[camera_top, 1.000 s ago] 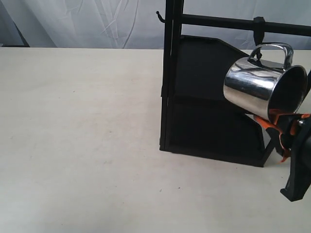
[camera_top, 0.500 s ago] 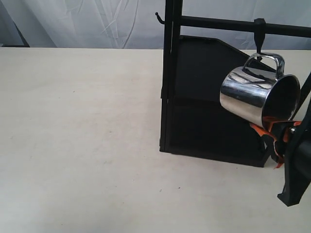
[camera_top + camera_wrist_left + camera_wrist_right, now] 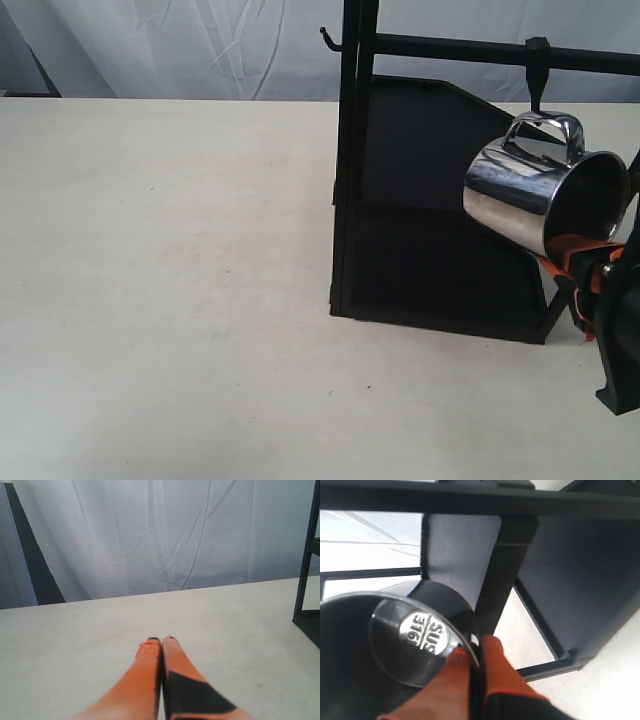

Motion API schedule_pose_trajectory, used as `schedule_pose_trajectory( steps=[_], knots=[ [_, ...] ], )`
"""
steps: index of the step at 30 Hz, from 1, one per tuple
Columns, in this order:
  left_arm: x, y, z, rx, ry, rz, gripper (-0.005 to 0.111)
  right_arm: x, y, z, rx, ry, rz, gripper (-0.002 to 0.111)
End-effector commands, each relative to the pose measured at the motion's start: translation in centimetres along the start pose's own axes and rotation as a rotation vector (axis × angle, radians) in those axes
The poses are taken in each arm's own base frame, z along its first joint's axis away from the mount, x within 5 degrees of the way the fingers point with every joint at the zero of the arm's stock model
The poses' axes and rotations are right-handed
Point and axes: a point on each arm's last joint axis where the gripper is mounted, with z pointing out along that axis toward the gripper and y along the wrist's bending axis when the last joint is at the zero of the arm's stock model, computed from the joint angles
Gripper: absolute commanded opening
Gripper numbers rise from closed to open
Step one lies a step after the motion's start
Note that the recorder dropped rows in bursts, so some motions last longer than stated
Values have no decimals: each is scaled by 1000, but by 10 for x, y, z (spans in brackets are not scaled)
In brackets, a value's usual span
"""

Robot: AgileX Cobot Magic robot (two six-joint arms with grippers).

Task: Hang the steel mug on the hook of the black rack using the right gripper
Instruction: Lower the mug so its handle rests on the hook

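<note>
- a pale cream table point(image 3: 170, 280) fills most of the exterior view; a wrinkled white curtain point(image 3: 180, 45) hangs behind it across the top of the frame, and a dark strip shows at the far left of the left wrist view.
- one black rack point(image 3: 352, 160) stands right of centre in the exterior view, with two slanted dark shelves, an upright post and a thin top bar running to the right edge.
- one long hook point(image 3: 537, 75) hangs from that bar in the upper right; one short curled prong point(image 3: 327, 38) sticks out beside the post top.
- one steel mug point(image 3: 520, 190) sits tilted at the right edge, mouth facing lower right, its handle uppermost just below the hook's tip; whether they touch is unclear.
- the right gripper point(image 3: 583, 268), lower right, pinches the mug's rim between its orange fingers point(image 3: 495, 672); "sus 316" shows stamped inside the mug.
- the left gripper point(image 3: 161, 641) hangs above the bare table with fingertips pressed together, holding nothing.
</note>
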Motion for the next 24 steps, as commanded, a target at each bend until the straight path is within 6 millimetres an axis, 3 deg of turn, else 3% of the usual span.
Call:
schedule_pose_trajectory(
  steps=[1, 24],
  knots=[
    [-1, 0, 0, 4, -10, -1, 2, -5, -8, 1, 47, -53, 31, -1],
    [-1, 0, 0, 4, -10, -1, 2, -6, -6, 1, 24, -66, 8, -1]
  ],
)
